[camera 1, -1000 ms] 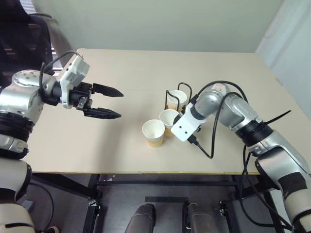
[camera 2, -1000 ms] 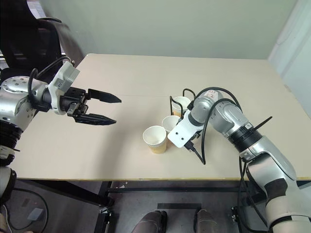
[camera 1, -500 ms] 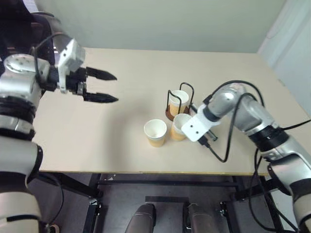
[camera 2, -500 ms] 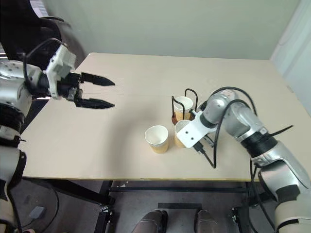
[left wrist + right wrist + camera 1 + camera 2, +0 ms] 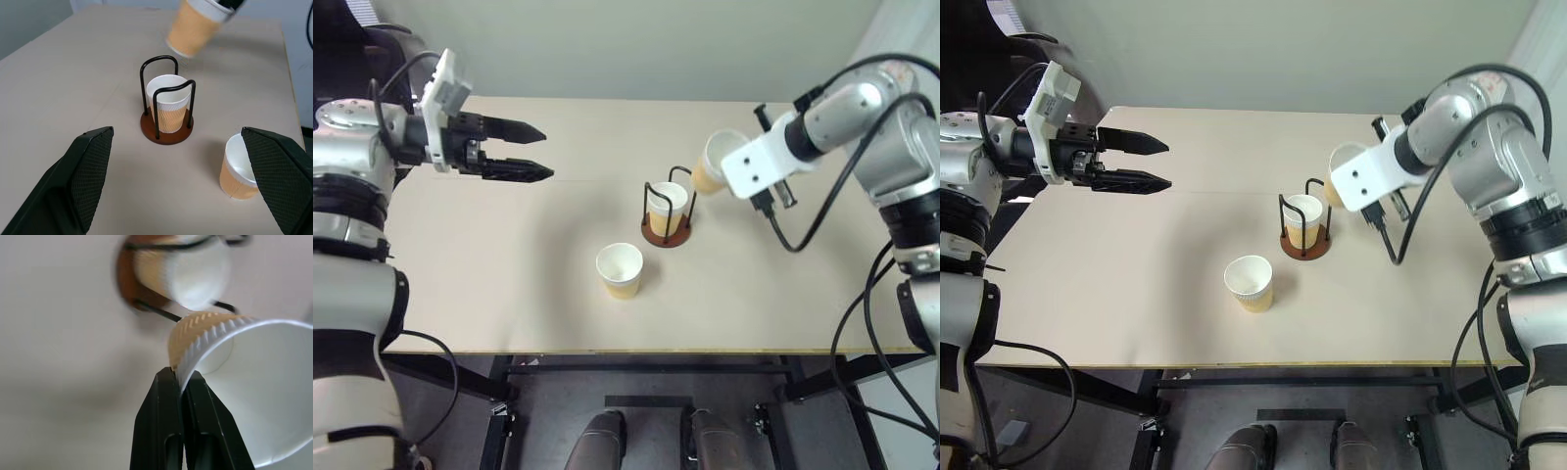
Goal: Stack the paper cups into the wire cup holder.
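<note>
Over the tabletop (image 5: 509,274), right fingers (image 5: 182,382) pinch a cup (image 5: 713,162) beside the holder (image 5: 668,211) for stacking; left fingers (image 5: 536,152) gape empty.

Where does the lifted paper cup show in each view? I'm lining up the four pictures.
Left eye view: lifted paper cup, upper right of centre, in the right claw.
Right eye view: same cup, right of the wire cup holder.
Left wrist view: at the top, above the holder.
Right wrist view: large, at the right, its rim pinched.
Shared landmark: the holder with one cup inside.
</note>
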Action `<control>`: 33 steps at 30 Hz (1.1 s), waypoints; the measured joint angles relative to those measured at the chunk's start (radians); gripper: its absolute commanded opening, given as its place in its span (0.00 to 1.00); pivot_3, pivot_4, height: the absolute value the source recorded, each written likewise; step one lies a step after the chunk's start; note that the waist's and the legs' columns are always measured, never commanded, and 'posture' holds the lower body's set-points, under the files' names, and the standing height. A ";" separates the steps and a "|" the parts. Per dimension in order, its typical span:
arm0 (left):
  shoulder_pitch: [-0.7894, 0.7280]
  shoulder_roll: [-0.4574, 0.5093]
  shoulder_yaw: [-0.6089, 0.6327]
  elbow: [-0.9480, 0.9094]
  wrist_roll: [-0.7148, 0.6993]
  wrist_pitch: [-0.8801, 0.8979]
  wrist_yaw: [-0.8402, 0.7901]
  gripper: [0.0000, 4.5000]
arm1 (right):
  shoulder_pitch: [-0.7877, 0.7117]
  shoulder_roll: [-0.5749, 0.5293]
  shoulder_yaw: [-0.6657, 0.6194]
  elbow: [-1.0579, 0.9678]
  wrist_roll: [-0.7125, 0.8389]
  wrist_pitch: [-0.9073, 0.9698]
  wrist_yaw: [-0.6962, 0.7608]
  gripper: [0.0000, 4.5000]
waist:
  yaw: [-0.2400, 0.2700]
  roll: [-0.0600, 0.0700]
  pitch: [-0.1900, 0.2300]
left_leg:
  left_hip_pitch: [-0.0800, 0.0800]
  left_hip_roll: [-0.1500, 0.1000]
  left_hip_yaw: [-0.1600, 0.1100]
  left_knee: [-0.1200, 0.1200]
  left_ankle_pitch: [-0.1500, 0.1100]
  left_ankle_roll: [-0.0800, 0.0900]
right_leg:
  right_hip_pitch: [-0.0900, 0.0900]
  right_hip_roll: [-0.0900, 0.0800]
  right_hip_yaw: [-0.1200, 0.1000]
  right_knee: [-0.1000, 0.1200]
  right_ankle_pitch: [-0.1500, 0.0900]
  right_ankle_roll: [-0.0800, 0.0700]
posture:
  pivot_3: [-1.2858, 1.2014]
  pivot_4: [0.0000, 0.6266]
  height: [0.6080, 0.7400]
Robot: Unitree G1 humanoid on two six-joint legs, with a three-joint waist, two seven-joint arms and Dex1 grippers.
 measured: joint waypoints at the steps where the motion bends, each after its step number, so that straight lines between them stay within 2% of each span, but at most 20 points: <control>1: 0.009 0.004 -0.008 -0.019 -0.012 0.006 0.000 1.00 | -0.013 0.006 0.000 0.010 -0.001 -0.005 -0.006 0.01 | 0.001 0.000 0.000 | 0.000 0.000 -0.001 0.000 0.000 0.000 | 0.000 0.000 0.000 0.000 0.000 0.000 | 0.52 0.24 1.00; 5: 0.109 0.044 -0.104 -0.162 -0.093 0.023 0.000 1.00 | -0.045 0.048 0.000 0.043 0.000 -0.023 -0.024 0.01 | 0.000 0.000 0.000 | 0.000 0.001 0.000 0.001 -0.003 -0.001 | 0.000 0.000 -0.001 0.001 -0.001 0.000 | 0.52 0.24 1.00; 10: 0.141 0.074 -0.179 -0.227 -0.149 0.023 0.000 1.00 | -0.046 0.088 0.000 0.075 -0.001 -0.040 -0.028 0.01 | 0.002 0.000 0.000 | -0.001 0.000 -0.001 0.002 -0.003 -0.002 | 0.000 0.000 -0.002 0.001 -0.001 0.000 | 0.52 0.24 1.00; 19: 0.140 0.092 -0.196 -0.222 -0.182 0.007 0.000 1.00 | -0.072 0.158 0.022 0.183 -0.036 -0.120 -0.052 0.01 | 0.003 0.000 0.000 | 0.000 0.000 -0.001 0.003 -0.002 -0.003 | 0.000 -0.001 -0.002 0.002 0.000 -0.001 | 0.52 0.24 1.00; 33: 0.140 0.104 -0.196 -0.243 -0.191 0.010 0.000 1.00 | -0.074 0.194 0.055 0.326 -0.112 -0.208 -0.101 0.01 | 0.003 0.000 0.000 | 0.000 0.000 -0.001 0.003 -0.002 -0.003 | 0.000 -0.001 -0.002 0.002 0.000 -0.001 | 0.52 0.24 1.00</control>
